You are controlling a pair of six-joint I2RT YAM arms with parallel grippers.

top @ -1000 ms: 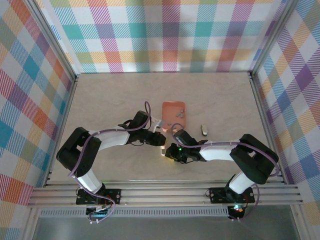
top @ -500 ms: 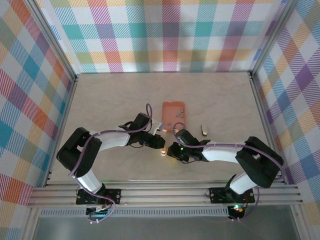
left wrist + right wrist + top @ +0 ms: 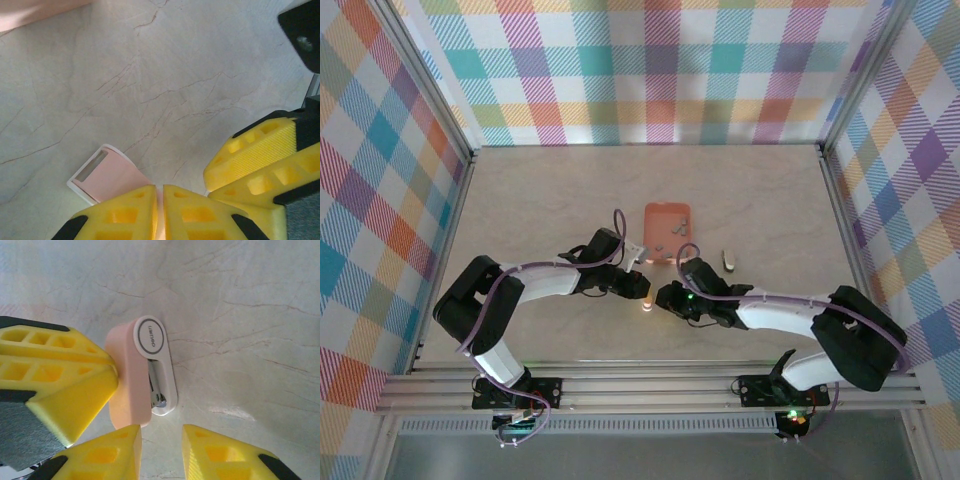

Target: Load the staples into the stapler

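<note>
the tray (image 3: 660, 212) lies on the table (image 3: 540, 200) near its middle, beyond both grippers; the staples (image 3: 677, 228) lie in the tray, toward its right side; a small object (image 3: 727, 260) lies on the table right of the tray, apart from it; the stapler (image 3: 131, 375) lies on the table before the tray, between the grippers; the left gripper (image 3: 160, 192) is on its left, touching its side; the right gripper (image 3: 161, 434) is on its right, just beside one end.
</note>
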